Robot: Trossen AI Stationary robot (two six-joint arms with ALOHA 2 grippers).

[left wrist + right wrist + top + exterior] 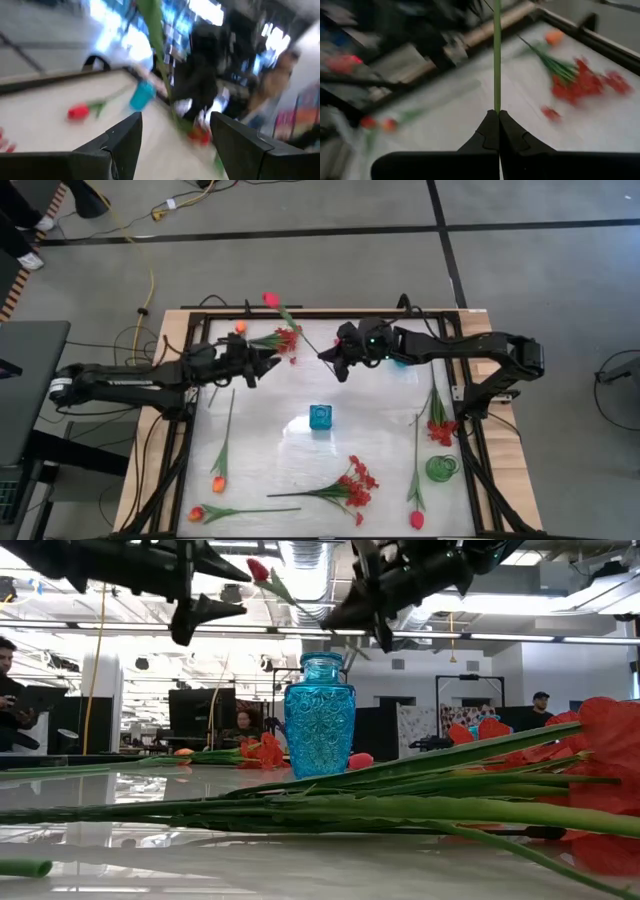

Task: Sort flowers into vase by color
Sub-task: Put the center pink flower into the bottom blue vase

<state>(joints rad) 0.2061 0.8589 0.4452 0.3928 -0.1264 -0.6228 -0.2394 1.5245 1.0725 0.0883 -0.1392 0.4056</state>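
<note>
Right hand [327, 356] pinched shut on the green stem of a red rosebud [270, 299], raised above the far middle of the tabletop [270, 450]; stem running up straight from the closed fingertips [498, 117] in the right wrist view, bud slanting toward the far edge. Left hand [272, 362] just across from it, also lifted, fingers [117, 137] part open with nothing between them, the same stem [159, 55] passing ahead of the gap. Blue glass vase [320, 417] upright at the centre, below and between both hands, well apart from either. Green vase [442, 468] near the right edge. Elsewhere lying flat: red blossom spray [352, 485] at the near middle, orange tulips [218, 480] near left, another rosebud [417, 518] near right, a red spray [440, 430] beside the green vase, a further spray [282, 340] at the far side by the left hand.
</note>
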